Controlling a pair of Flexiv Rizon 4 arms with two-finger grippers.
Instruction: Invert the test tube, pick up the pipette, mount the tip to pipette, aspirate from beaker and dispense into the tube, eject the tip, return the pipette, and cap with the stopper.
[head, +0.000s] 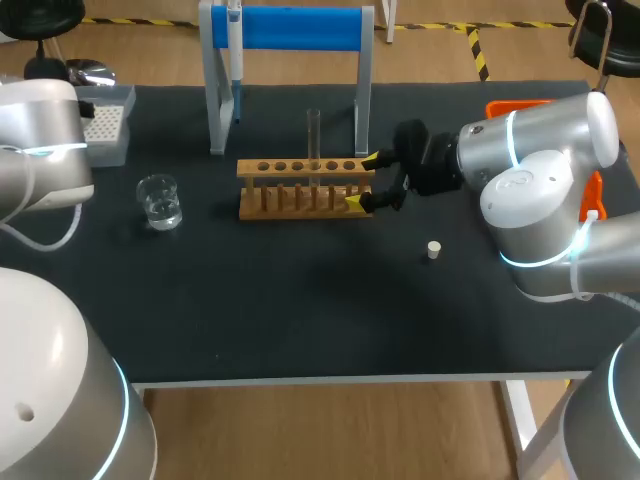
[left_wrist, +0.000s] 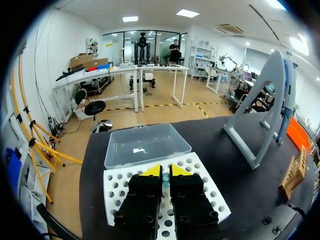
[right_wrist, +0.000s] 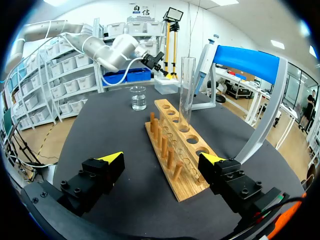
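A clear test tube (head: 313, 135) stands upright, mouth up, in the wooden rack (head: 305, 188). My right gripper (head: 362, 181) is open at the rack's right end, one finger on each side and neither touching; in the right wrist view the rack (right_wrist: 175, 145) and tube (right_wrist: 186, 85) lie ahead of this gripper (right_wrist: 162, 159). My left gripper (left_wrist: 165, 171) is over the white tip box (left_wrist: 120, 190), shut on a small bluish pipette tip (left_wrist: 165, 178). The pipette (head: 235, 40) hangs on the blue stand (head: 290, 30). The beaker (head: 160, 200) holds clear liquid. A white stopper (head: 434, 250) lies on the mat.
The tip box (head: 105, 120) sits at the table's far left, its clear lid (left_wrist: 145, 145) open behind it. An orange object (head: 520, 105) lies at the far right behind my right arm. The stand's grey legs (head: 215, 100) rise just behind the rack.
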